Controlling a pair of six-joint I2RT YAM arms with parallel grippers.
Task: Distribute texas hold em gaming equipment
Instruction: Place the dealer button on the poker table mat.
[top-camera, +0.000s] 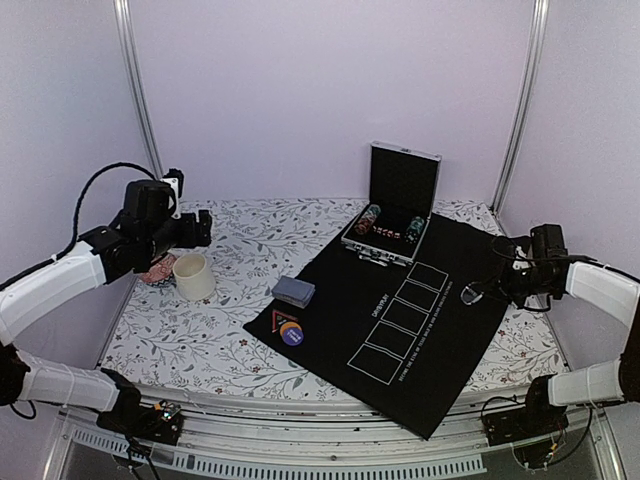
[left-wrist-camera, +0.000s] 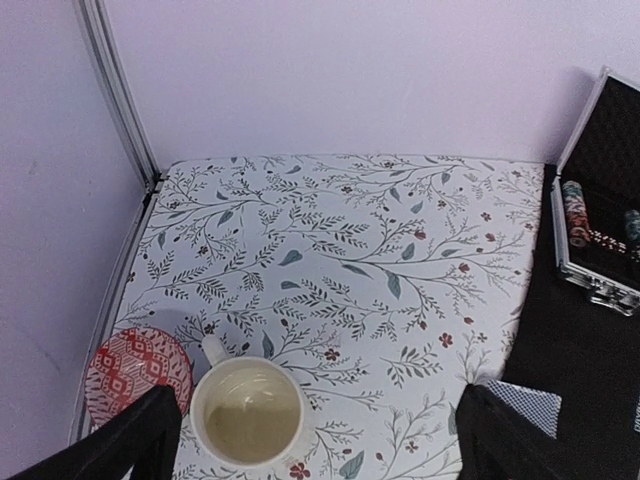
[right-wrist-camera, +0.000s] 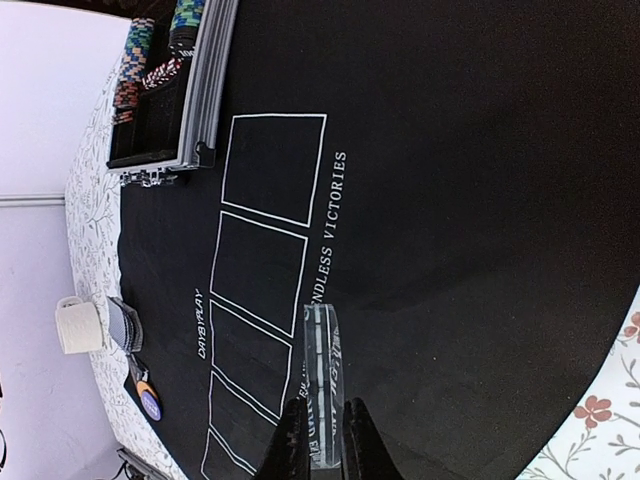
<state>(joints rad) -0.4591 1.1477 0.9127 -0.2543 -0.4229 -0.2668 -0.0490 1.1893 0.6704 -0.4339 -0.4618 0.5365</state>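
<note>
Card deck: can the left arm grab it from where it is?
Probably yes. The deck lies on the mat's edge with nothing on top. The left gripper hangs open above the cup, beside the deck, and nothing stands between them.

One deck (top-camera: 293, 291), one cup (top-camera: 194, 276), one case (top-camera: 404, 182), five printed boxes (top-camera: 428, 275)

left gripper (left-wrist-camera: 318, 405) spread wide, right gripper (right-wrist-camera: 320, 425) pinched
</note>
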